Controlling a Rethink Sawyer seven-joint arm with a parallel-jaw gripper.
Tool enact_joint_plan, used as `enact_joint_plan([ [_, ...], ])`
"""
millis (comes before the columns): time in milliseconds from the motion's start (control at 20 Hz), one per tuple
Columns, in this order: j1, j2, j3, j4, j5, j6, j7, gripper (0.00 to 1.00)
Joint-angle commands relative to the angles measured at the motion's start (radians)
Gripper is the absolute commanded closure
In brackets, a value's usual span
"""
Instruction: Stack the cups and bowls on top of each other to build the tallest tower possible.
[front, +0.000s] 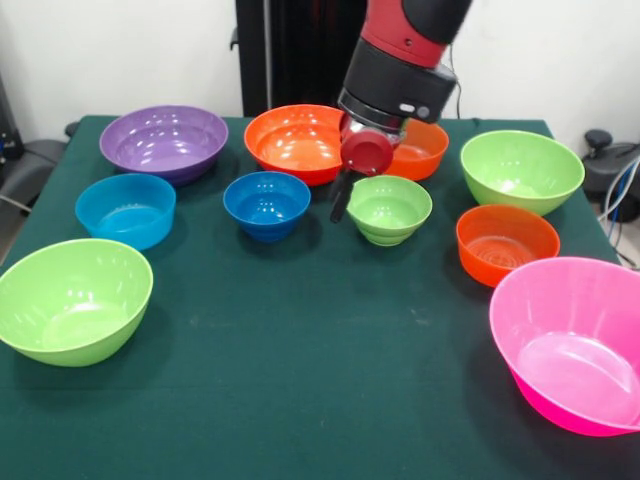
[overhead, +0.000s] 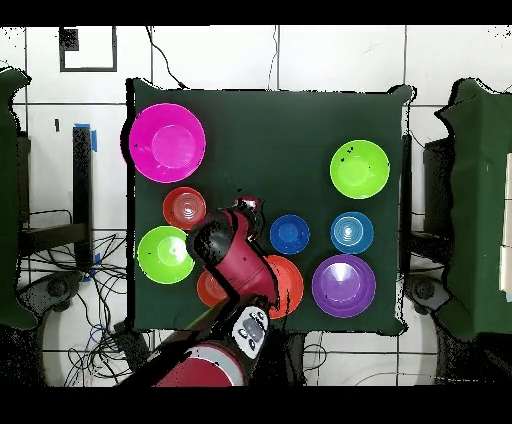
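Ten bowls stand apart on the green table (front: 300, 380); no tower shows. In the front view: purple bowl (front: 163, 140), large orange bowl (front: 295, 142), small orange bowl (front: 425, 152) partly behind the arm, lime green bowl (front: 520, 168), light blue bowl (front: 126, 208), footed dark blue bowl (front: 266, 203), footed small green bowl (front: 388, 208), medium orange bowl (front: 505, 242), pink bowl (front: 575, 340), large lime green bowl (front: 72, 298). My gripper (front: 345, 200) hangs at the small green bowl's left rim as seen in that view. In the overhead view the gripper (overhead: 245, 208) hides that bowl.
The overhead view shows the pink bowl (overhead: 167, 142), the medium orange bowl (overhead: 184, 208) and a lime green bowl (overhead: 165, 254) left of the arm. The dark blue bowl (overhead: 289, 234), light blue bowl (overhead: 351, 232) and purple bowl (overhead: 343, 285) lie to its right.
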Motion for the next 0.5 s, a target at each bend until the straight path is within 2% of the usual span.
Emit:
enact_joint_plan([
  [50, 0.158, 0.191, -0.104, -0.262, 0.186, 0.288, 0.313, 0.00],
  [250, 0.203, 0.294, -0.226, -0.400, 0.164, 0.431, 0.439, 0.00],
  [500, 0.207, 0.337, -0.277, -0.498, 0.119, 0.504, 0.525, 0.00],
])
